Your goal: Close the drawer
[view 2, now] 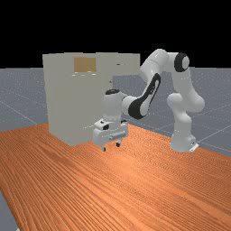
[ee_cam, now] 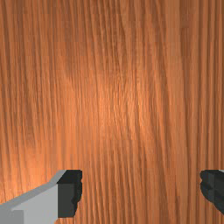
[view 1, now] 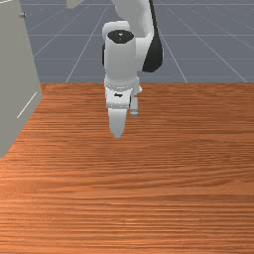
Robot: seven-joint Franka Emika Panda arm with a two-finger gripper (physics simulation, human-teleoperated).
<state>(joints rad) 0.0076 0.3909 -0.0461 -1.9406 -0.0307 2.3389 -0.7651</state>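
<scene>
A black backdrop (view 2: pixel 180 27) fills the top of the far view, above a grey floor marked with pale grid lines (view 2: pixel 214 103), and the orange-brown bench (view 2: pixel 135 194) spreads across the lower part. In the front view the bench's grain runs from side to side through the lower and middle frame.

A tall, pale grey cabinet (view 2: pixel 67 99) stands on the bench in the far view's left half, with 1 tan panel (view 2: pixel 85 64) near its top. In the front view the cabinet takes the upper left edge of the frame, with 1 small knob (view 1: pixel 22 15) on its face. The drawer (view 2: pixel 126 64) seems to be the box-like part jutting from the cabinet's top toward the far view's right, so it stands open, its outer end meeting the outline of the arm (view 2: pixel 153 85) in the picture.

The arm rises from its base at the far view's right, bends over at the upper right and comes down near the middle. There the gripper (view 2: pixel 111 147) points downward above the bench, in front of the cabinet and lower than the drawer. It is released: in the wrist view its 2 dark fingertips stand well apart at the bottom edge, with wood visible between them.
</scene>
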